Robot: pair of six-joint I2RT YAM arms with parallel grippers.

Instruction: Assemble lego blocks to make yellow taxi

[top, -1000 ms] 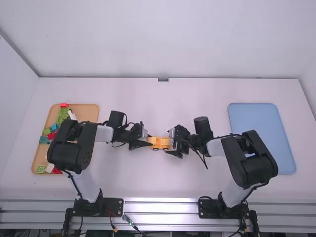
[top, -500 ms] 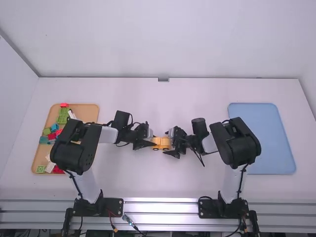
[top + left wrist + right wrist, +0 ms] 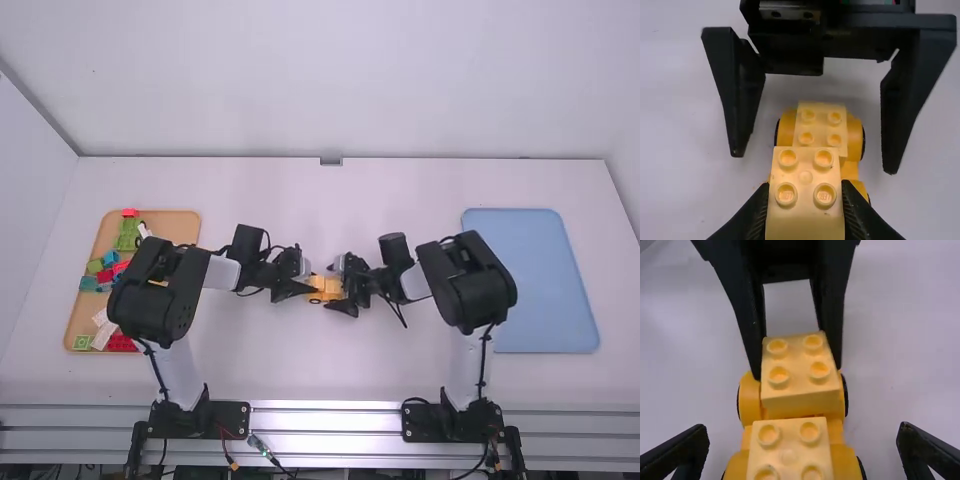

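While the left hand [image 3: 308, 286], at the yellow car's [image 3: 749, 402] nine o'clock, pinches a paler block [image 3: 805, 215] atop it, the right hand [image 3: 341, 289], at three, stands wide around its other end. Mid-worktop [image 3: 270, 360] sits the car; tan tray [image 3: 182, 222] towards nine, blue tray [image 3: 535, 285] towards three, white wall [image 3: 350, 80] at twelve.

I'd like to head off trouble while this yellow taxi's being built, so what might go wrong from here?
The wheeled base could roll or twist if pushed, since the right hand's fingers stand open on either side of it. The block in the left hand's grip might end up loose; I can't tell whether it is fully seated. Working this close together, the hands could bump.
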